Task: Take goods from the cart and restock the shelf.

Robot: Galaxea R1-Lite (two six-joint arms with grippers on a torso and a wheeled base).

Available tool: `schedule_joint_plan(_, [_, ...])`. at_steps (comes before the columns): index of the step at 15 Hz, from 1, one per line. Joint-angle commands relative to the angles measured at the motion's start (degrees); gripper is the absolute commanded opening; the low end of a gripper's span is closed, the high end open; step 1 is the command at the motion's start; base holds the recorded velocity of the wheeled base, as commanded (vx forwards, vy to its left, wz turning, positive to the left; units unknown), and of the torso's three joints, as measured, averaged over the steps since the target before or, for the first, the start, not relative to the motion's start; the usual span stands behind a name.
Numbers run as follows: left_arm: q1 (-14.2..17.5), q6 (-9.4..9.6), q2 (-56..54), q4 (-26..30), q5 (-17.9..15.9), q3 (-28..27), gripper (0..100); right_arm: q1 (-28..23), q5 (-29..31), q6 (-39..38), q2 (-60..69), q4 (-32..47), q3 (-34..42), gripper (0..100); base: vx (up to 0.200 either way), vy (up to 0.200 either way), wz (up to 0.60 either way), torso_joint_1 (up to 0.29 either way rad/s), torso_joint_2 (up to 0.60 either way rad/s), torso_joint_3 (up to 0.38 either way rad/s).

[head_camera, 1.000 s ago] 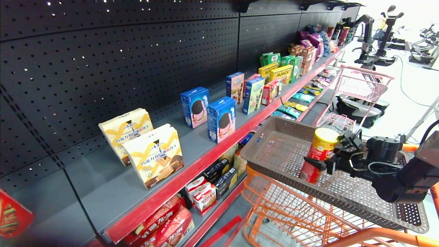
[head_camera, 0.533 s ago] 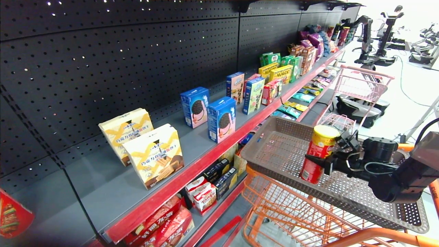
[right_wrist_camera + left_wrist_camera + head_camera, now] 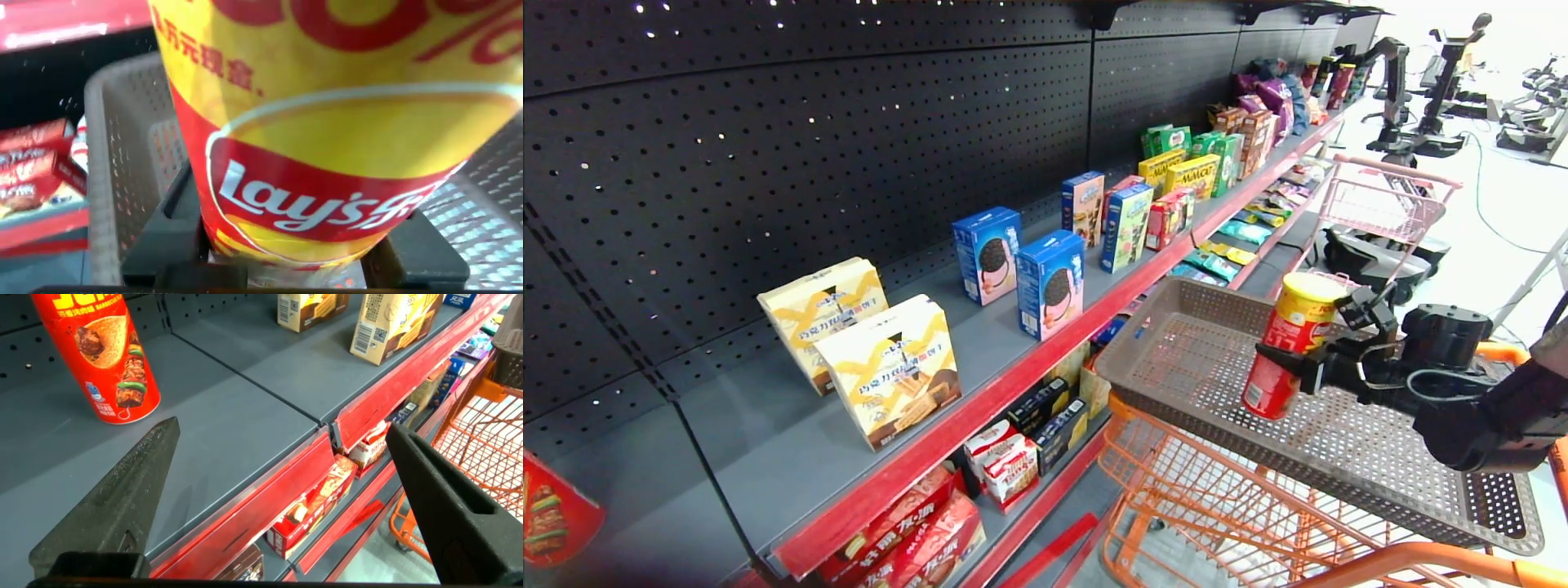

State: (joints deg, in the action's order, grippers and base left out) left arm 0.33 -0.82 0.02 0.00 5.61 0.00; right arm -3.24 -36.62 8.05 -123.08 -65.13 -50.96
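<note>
The right gripper (image 3: 1303,355) pinches a yellow-and-red can (image 3: 1297,318), tilted, over the brown perforated tray (image 3: 1176,351) on the orange cart (image 3: 1217,523). The left gripper (image 3: 278,506) hangs spread above the grey shelf (image 3: 245,408), near a red can (image 3: 102,355) standing on it. Black pegboard (image 3: 849,122) backs the shelf. A pink cart (image 3: 1388,204) stands down the aisle.

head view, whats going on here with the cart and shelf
The right tool grips a can, tilted, over the basket on the cart, next to the shelf. The can is not yet on the shelf. The left tool is open over the shelf, near a red tube standing there.
</note>
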Motion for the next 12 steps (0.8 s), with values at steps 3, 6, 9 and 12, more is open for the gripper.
schedule_joint_plan(3, [0.02, -0.06, 0.06, 0.00, 0.02, 0.00, 100, 2.10, 4.54, -1.98, 10.66, 1.06, 6.66, 0, 0.000, 0.000, 0.00, 0.000, 0.00, 0.000])
schedule_joint_plan(6, [0.02, 0.03, 0.06, 0.00, 0.02, 0.00, 100, 5.44, 12.45, -6.29, 18.40, 0.97, 11.67, 0, 0.000, 0.000, 0.00, 0.000, 0.00, 0.000])
schedule_joint_plan(9, [0.02, -0.06, 0.06, 0.00, 0.02, 0.00, 100, 9.92, 15.70, -7.43, 27.36, 1.85, 16.59, 0, 0.000, 0.000, 0.00, 0.000, 0.00, 0.000])
schedule_joint_plan(12, [0.02, -0.06, 0.06, 0.00, 0.02, 0.00, 100, 13.17, 17.99, -7.25, 32.90, 2.47, 19.40, 0, 0.000, 0.000, 0.00, 0.000, 0.00, 0.000])
